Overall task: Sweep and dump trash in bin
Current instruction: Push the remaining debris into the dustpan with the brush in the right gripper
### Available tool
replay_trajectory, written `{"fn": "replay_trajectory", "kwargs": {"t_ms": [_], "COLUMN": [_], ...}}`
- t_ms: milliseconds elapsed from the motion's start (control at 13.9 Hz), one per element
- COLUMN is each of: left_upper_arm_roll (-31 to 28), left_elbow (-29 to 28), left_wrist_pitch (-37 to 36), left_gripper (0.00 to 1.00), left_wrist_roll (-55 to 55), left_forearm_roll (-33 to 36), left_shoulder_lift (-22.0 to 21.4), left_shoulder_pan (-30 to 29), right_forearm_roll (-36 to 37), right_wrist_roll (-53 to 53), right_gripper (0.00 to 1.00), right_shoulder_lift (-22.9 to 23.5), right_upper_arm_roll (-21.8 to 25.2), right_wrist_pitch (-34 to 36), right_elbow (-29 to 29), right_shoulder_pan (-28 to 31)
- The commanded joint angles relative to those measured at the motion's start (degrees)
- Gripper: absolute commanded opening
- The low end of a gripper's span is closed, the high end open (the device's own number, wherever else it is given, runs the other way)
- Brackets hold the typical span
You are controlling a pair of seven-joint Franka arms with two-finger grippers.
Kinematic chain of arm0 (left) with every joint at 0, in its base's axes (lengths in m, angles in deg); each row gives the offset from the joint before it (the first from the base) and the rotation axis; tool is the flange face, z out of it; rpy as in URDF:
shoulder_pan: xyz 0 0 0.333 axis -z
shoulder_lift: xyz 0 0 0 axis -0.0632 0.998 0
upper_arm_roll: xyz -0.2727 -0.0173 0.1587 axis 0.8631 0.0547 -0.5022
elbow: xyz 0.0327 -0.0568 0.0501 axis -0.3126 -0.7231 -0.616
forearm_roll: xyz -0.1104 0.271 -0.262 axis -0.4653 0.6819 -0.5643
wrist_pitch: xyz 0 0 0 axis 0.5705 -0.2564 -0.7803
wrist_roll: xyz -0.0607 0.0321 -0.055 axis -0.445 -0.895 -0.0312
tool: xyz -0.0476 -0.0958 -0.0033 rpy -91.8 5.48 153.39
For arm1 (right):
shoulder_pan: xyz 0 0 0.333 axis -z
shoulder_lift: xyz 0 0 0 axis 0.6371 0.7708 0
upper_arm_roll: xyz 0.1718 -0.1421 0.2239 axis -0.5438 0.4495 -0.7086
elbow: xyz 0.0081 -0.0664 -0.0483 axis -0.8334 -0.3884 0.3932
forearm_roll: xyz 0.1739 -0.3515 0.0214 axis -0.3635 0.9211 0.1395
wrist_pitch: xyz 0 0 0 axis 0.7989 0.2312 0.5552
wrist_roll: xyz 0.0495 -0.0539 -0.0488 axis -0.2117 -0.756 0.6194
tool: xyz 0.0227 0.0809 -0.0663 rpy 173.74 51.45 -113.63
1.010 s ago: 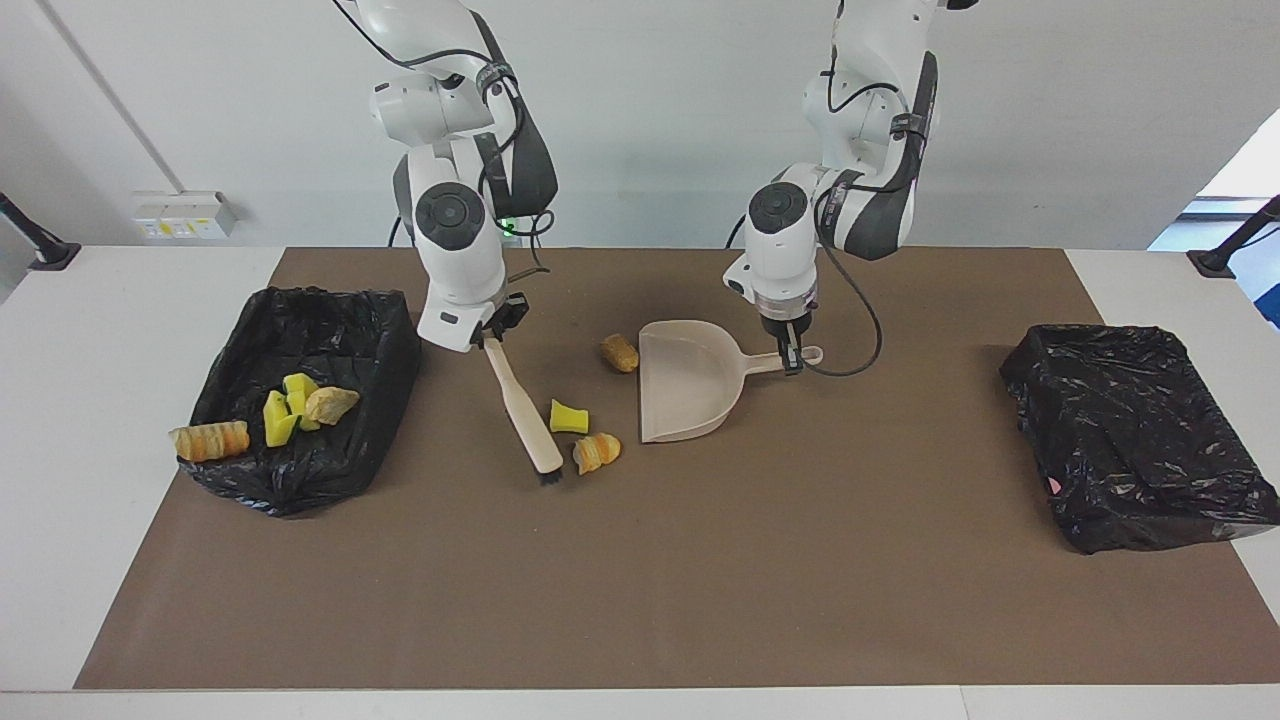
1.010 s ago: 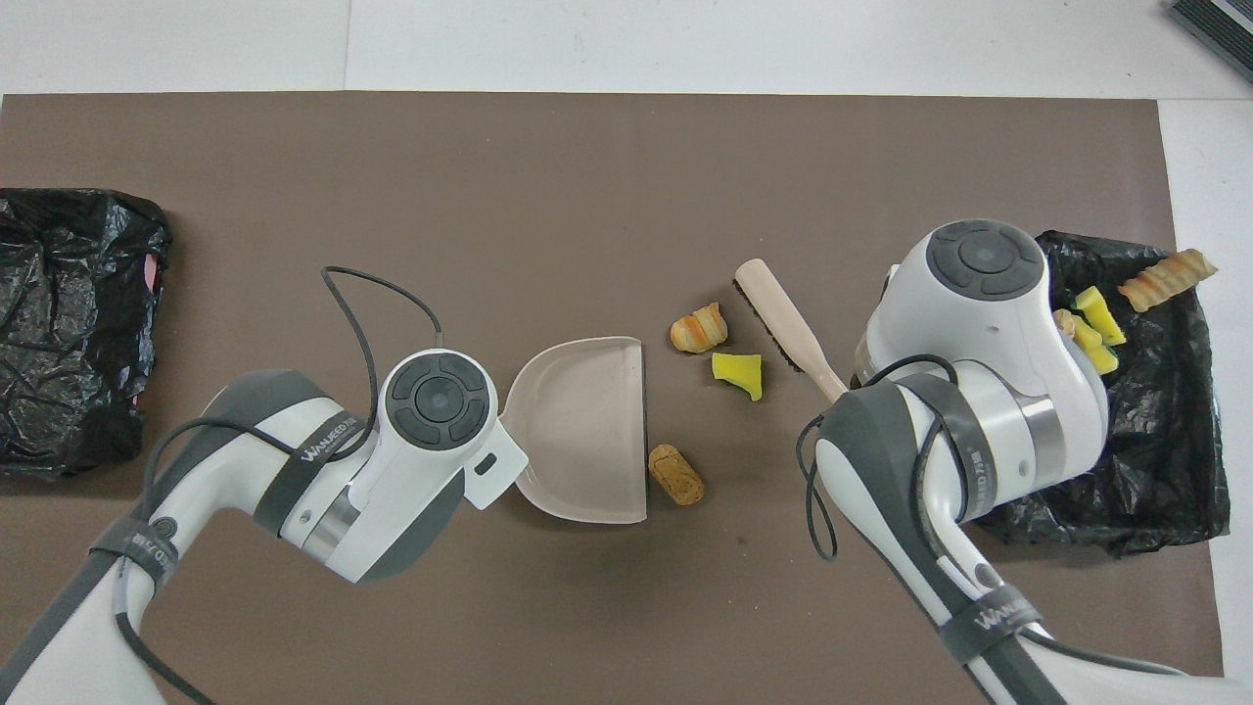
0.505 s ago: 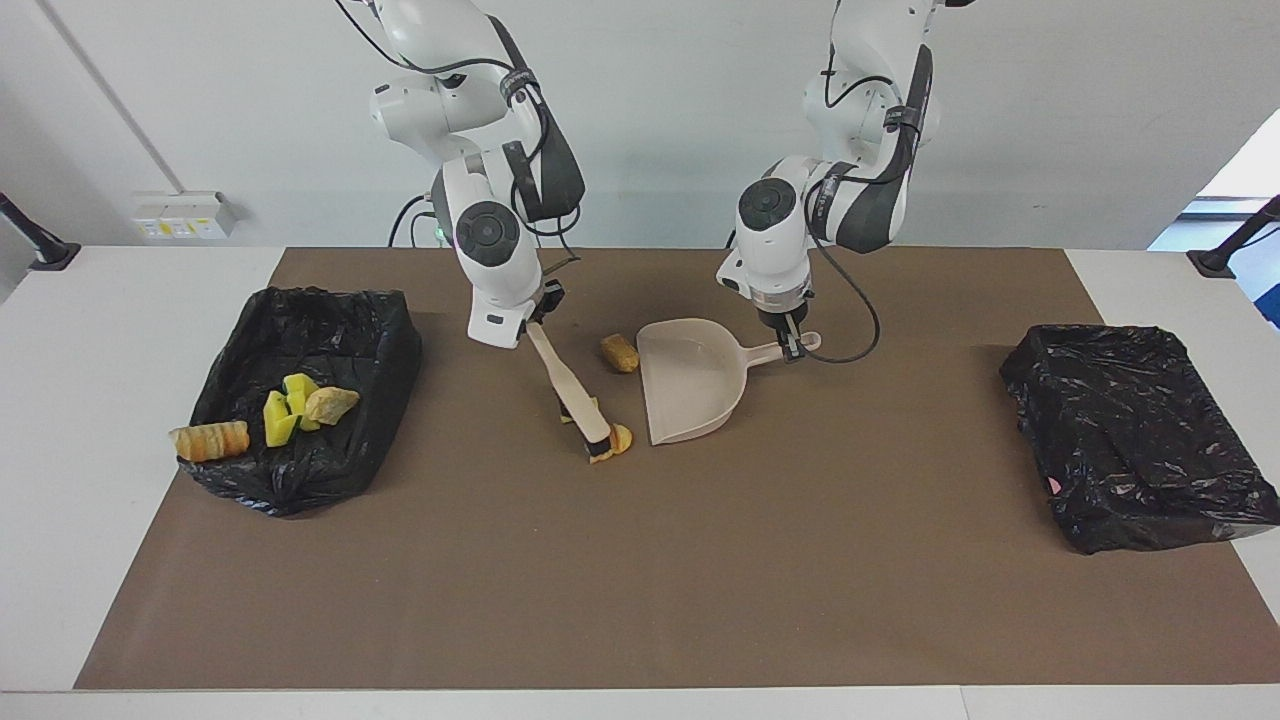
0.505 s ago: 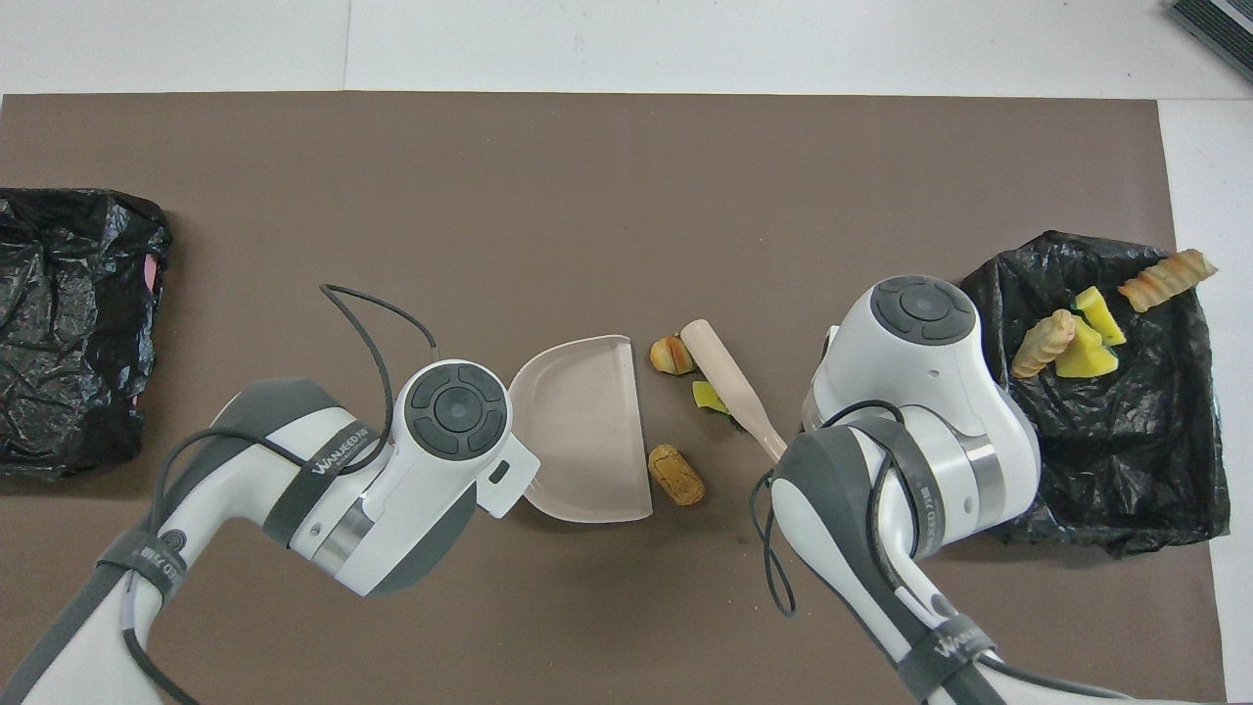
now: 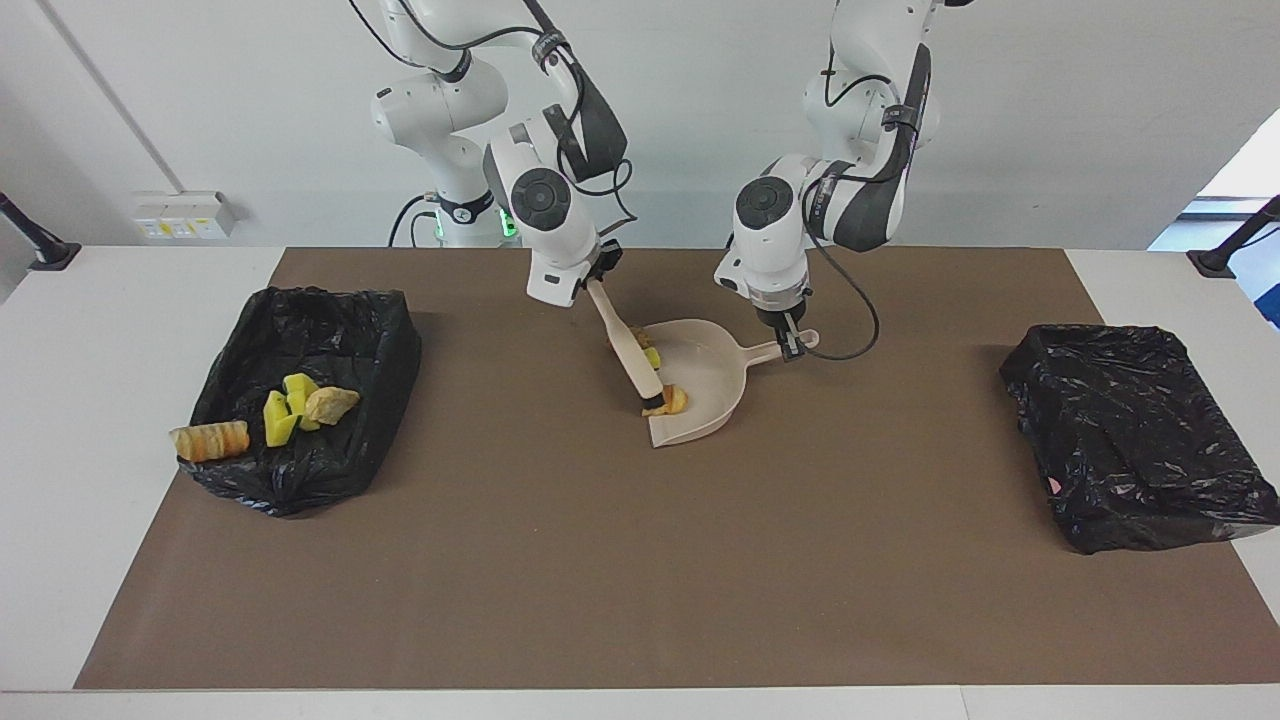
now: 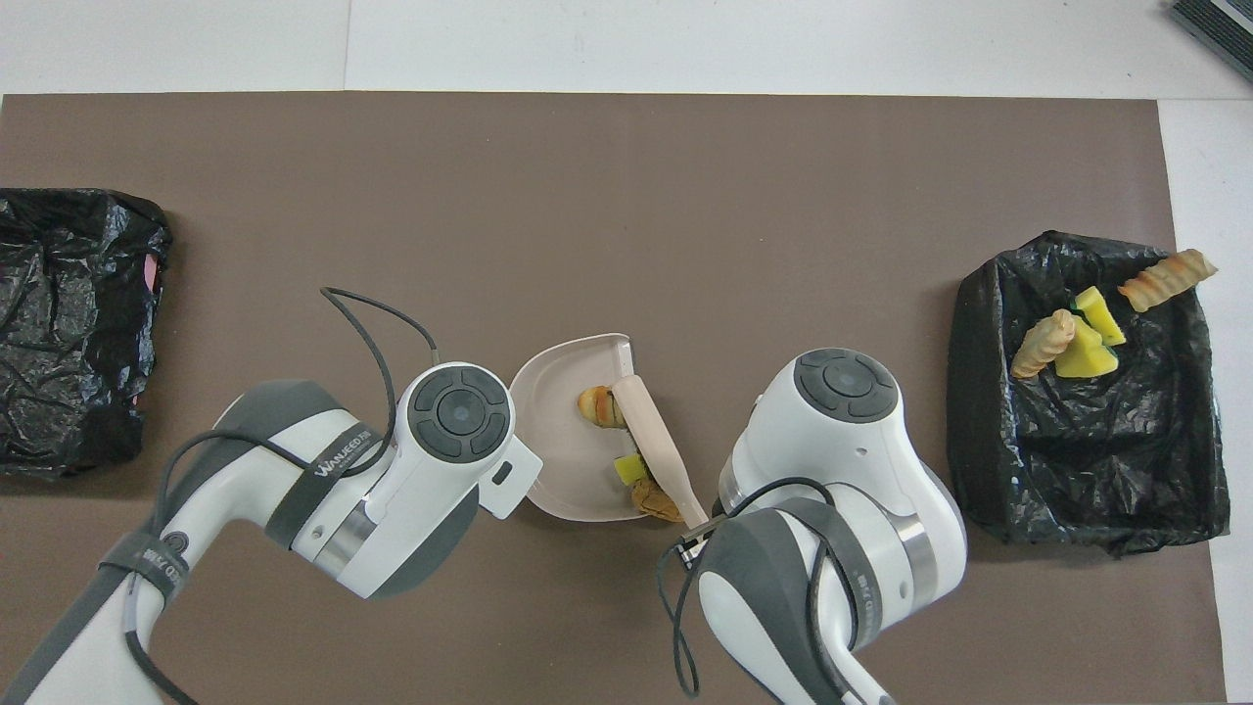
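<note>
— Where's the trash at this point?

— Three scraps are in the beige dustpan [image 5: 700, 385] at the middle of the brown mat [image 5: 640, 560]: an orange-striped roll [image 6: 599, 405] at the pan's mouth, a yellow sponge chunk [image 6: 629, 469] and a brown bread-like lump [image 6: 654, 501] closer to the robots. The other pieces lie in the black-lined bin [image 5: 310, 395] at the right arm's end of the table: yellow sponge chunks [image 5: 283, 408], a tan lump [image 5: 330, 404], and a striped roll [image 5: 210, 440] resting on the bin's rim.

— And the arms?

— The right gripper [image 5: 600, 270] is clamped on the handle of the hand brush [image 5: 632, 355], which slants down with its black bristles against the roll at the pan's open edge. The left gripper [image 5: 790, 345] is closed on the dustpan's handle, the pan lying flat on the mat.

— Anything else out there?

— A second black-lined bin [image 5: 1135, 435] at the left arm's end.
</note>
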Motion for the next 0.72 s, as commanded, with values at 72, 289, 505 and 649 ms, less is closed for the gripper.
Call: {"fn": "replay_trajectory", "kwargs": {"t_ms": [72, 289, 505, 649], "left_upper_arm_roll": [-0.39, -0.39, -0.48, -0.48], "left_elbow": [-1.79, -1.7, -1.53, -1.53], "left_wrist_pitch": [3.47, 6.2, 6.82, 6.73], "left_gripper": [0.0, 0.0, 0.0, 0.0], "left_wrist_roll": [-0.9, 2.08, 3.41, 3.23], "left_forearm_roll": [-0.05, -0.05, -0.05, -0.05], "left_shoulder_lift": [-1.01, -0.66, -0.48, -0.48], "left_shoulder_pan": [0.64, 0.55, 0.46, 0.29], "right_forearm_roll": [-5.63, -2.66, 8.31, 11.51], "right_wrist_roll": [-8.59, -16.78, -19.68, -21.97], "right_gripper": [0.0, 0.0, 0.0, 0.0], "right_shoulder_lift": [-1.63, -4.26, -7.94, -13.03], "right_upper_arm_roll": [0.22, 1.19, 0.84, 0.66], "right_wrist_pitch": [-0.51, 5.62, 11.62, 8.66], "right_elbow": [1.38, 5.6, 4.85, -3.75], "right_shoulder_pan": [0.17, 2.71, 4.83, 4.83]}}
